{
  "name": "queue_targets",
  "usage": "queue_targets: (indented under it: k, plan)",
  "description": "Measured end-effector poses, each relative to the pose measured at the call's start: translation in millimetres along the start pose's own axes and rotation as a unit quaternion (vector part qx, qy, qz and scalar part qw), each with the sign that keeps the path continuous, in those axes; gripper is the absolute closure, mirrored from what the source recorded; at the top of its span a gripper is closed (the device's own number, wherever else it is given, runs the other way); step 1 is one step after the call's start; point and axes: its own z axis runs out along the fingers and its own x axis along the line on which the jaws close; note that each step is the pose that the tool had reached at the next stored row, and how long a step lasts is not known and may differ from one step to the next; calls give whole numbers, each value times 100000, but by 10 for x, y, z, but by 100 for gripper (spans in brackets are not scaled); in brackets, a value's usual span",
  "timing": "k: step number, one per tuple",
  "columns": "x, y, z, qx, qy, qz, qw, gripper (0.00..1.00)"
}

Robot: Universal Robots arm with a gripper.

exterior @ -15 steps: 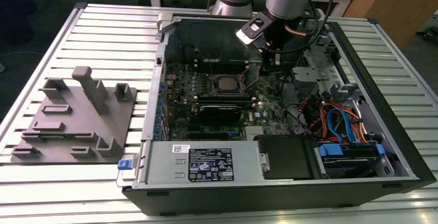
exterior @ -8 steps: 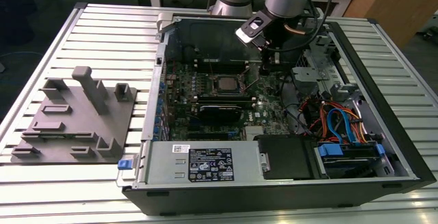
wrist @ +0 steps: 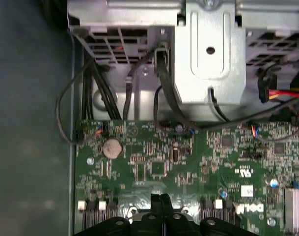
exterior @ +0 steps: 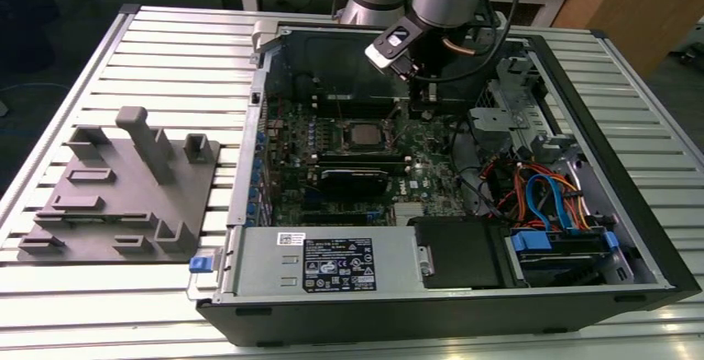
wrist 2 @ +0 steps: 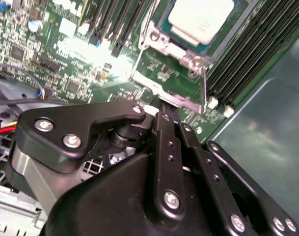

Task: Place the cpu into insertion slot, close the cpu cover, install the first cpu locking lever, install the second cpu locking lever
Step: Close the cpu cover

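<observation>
The cpu (wrist 2: 201,22), a silver-topped square chip, lies in the insertion slot (wrist 2: 164,42) of the green motherboard (exterior: 413,175); the exterior view shows the cpu (exterior: 361,133) mid-board. The cpu cover (wrist 2: 144,81), a thin silvery frame, is swung up off the slot and stands tilted between the slot and my gripper. My gripper (wrist 2: 164,115) is shut, its black fingers pressed together, with the tips at the cover's free edge. Whether they pinch that edge is unclear. In the exterior view the gripper (exterior: 421,105) hangs just to the right of the slot.
Long black memory slots (wrist 2: 257,54) run beside the socket. A metal drive cage (wrist: 208,54) and black cables (wrist: 90,93) stand past the board's edge. The case wall (exterior: 616,162), coloured cables (exterior: 539,195) and a grey fixture plate (exterior: 121,187) surround the work area.
</observation>
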Motion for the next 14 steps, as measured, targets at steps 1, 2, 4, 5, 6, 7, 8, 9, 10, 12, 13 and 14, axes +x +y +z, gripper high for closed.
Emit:
queue_targets:
  k: [1,2,4,5,6,7,8,9,10,12,13,14]
  plan:
    - [0,-12,0,0,-3,0,100000,89]
    - [0,-19,0,0,-4,-2,100000,89]
    - [0,-23,0,3,-4,-4,100000,89]
    - [0,-36,1,2,-1,2,100000,89]
    - [0,-37,1,2,-3,1,100000,89]
    - [0,-39,1,1,-2,-3,100000,89]
    - [0,-41,1,3,-3,0,100000,89]
    - [0,-43,1,2,-1,0,100000,89]
    - [0,-46,0,4,-4,-2,100000,89]
    - [0,-51,0,3,-4,-3,100000,89]
    - [0,-54,0,3,-3,-4,100000,89]
    - [0,-57,0,4,-5,-1,100000,89]
